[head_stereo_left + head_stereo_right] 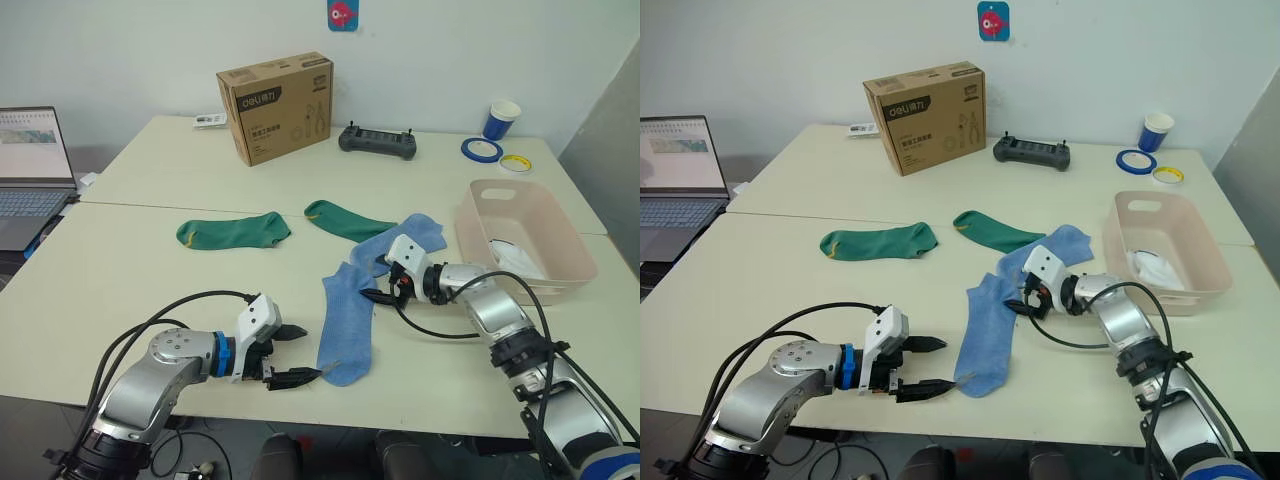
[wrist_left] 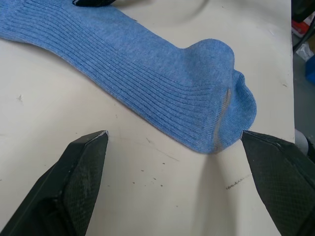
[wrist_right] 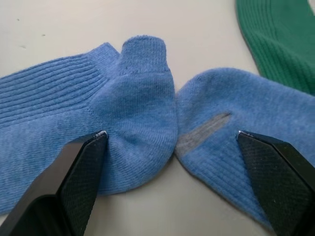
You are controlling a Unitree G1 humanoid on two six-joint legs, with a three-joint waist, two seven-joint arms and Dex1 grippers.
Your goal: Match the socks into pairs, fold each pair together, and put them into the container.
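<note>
From the head camera, the table (image 1: 120,290) carries two light blue socks (image 1: 345,325) lying end to end near the front edge, right of centre; two dark green socks (image 1: 235,232) lie close to each other toward the middle, and something white, probably the folded white pair, sits inside the pink container (image 1: 520,205) at the right edge. That makes four loose socks counted, two of each colour. The left gripper (image 1: 292,354) rests at the front edge with its fingers spread, tips just at the toe of the nearer blue sock; the right gripper (image 1: 381,282) hovers with its fingers parted over the spot where the two blue socks meet. In the left wrist view, the blue sock's toe (image 2: 216,113) lies flat between the two open fingers, ribbed knit, thin and limp. It should weigh almost nothing, drape when lifted, and bunch easily, so a pinch at the toe seam looks the surest hold. In the right wrist view, one sock's heel (image 3: 142,88) touches the neighbouring sock's end (image 3: 216,132), a green sock (image 3: 280,39) just beside; the fingers straddle both, unclosed, and pinching there would likely gather the two soft edges together.
</note>
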